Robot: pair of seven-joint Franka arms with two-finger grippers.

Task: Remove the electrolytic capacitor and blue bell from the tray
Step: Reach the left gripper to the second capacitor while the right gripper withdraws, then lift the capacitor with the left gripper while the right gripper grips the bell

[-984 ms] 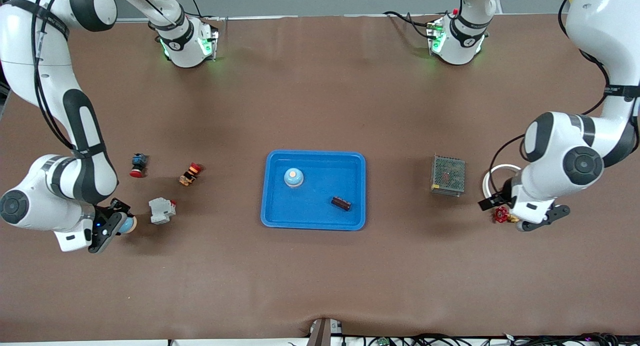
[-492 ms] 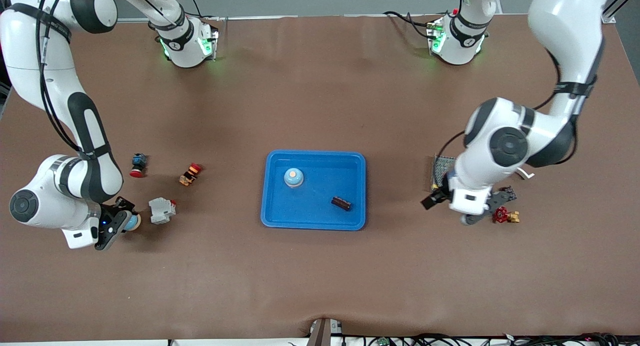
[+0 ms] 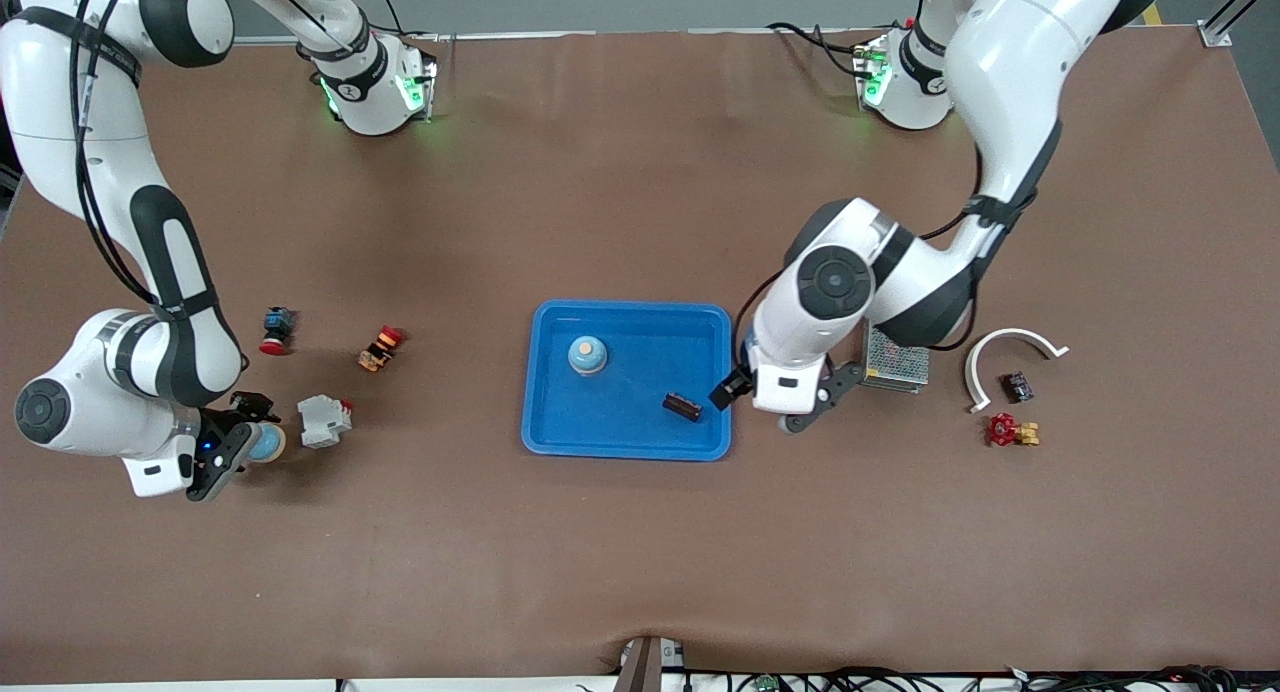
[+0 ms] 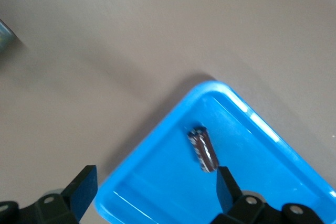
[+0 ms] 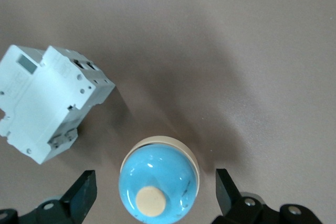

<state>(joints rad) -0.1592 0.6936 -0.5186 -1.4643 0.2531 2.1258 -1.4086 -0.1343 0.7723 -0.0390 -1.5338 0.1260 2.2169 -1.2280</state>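
Note:
A blue bell [image 3: 267,440] with a cream button stands on the table at the right arm's end, beside a white breaker. My right gripper [image 3: 245,442] is open around this bell [image 5: 163,169], with a gap on each side. A second blue bell [image 3: 587,354] and a dark capacitor [image 3: 683,407] lie in the blue tray [image 3: 640,314]. My left gripper [image 3: 762,407] hangs open over the tray's edge toward the left arm's end. In the left wrist view the capacitor [image 4: 202,149] lies just ahead of the left gripper [image 4: 156,182].
A white breaker [image 3: 323,421], a red-yellow switch [image 3: 380,348] and a blue-red button [image 3: 277,330] lie near the right arm. A mesh power supply [image 3: 897,357], a white arc [image 3: 1010,352], a small dark part [image 3: 1018,385] and a red valve [image 3: 1005,430] lie toward the left arm's end.
The left arm has swung from near the red valve to the tray's edge. The right gripper has opened off the bell and barely moved.

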